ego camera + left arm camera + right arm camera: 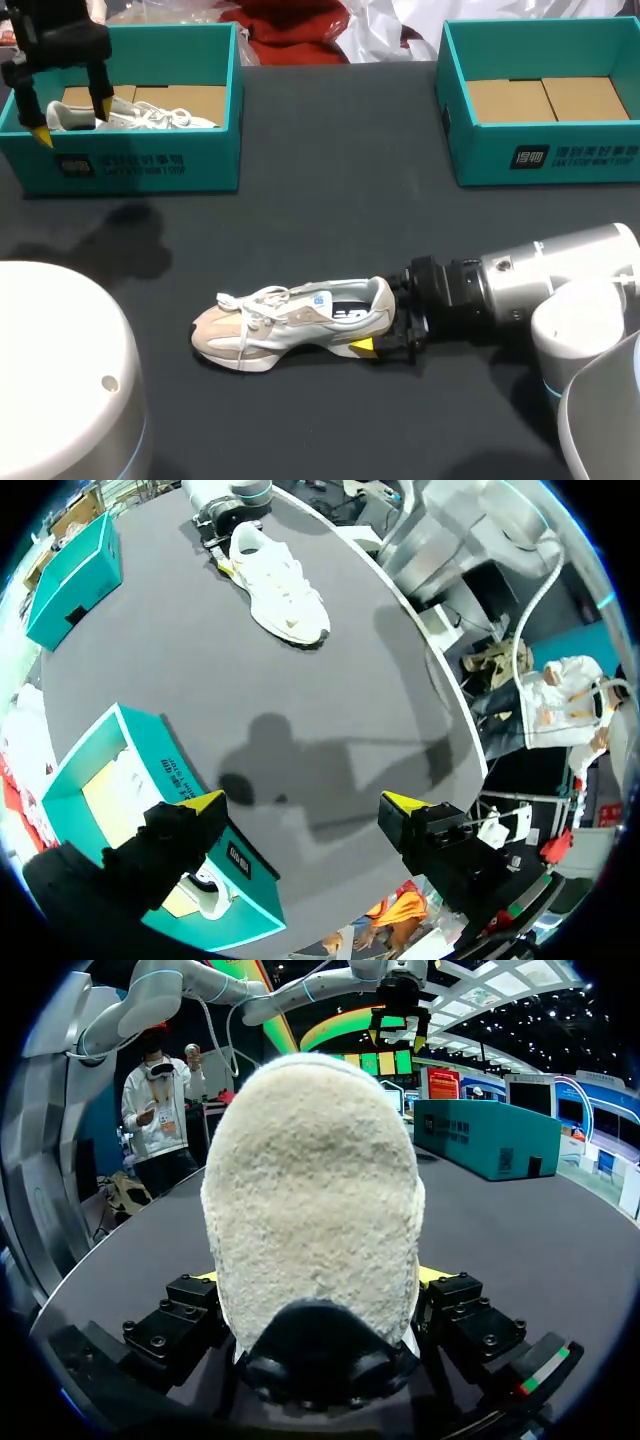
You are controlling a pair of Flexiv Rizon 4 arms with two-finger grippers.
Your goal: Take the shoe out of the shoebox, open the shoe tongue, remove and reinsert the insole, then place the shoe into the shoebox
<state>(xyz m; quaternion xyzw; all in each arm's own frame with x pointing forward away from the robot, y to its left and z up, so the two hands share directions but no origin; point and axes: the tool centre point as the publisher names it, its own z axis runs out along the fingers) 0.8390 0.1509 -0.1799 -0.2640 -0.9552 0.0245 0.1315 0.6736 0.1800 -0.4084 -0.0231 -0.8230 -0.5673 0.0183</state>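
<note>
A beige and white shoe (290, 322) lies upright on the black table (330, 180), toe toward my left. My right gripper (385, 318) is at its heel (315, 1190), one finger on each side and touching it, so it is shut on the heel. The shoe (280, 580) also shows far ahead in the left wrist view. My left gripper (70, 125) hangs open above the left teal shoebox (130, 165), nothing between its fingers (205, 808). A second white shoe (140, 118) lies inside that box.
Another teal shoebox (540, 155) stands at the back right, holding only cardboard. The left shoebox (195, 780) sits under my left gripper in the left wrist view, the other box (75, 580) far ahead. White robot bases (60, 370) fill the near corners.
</note>
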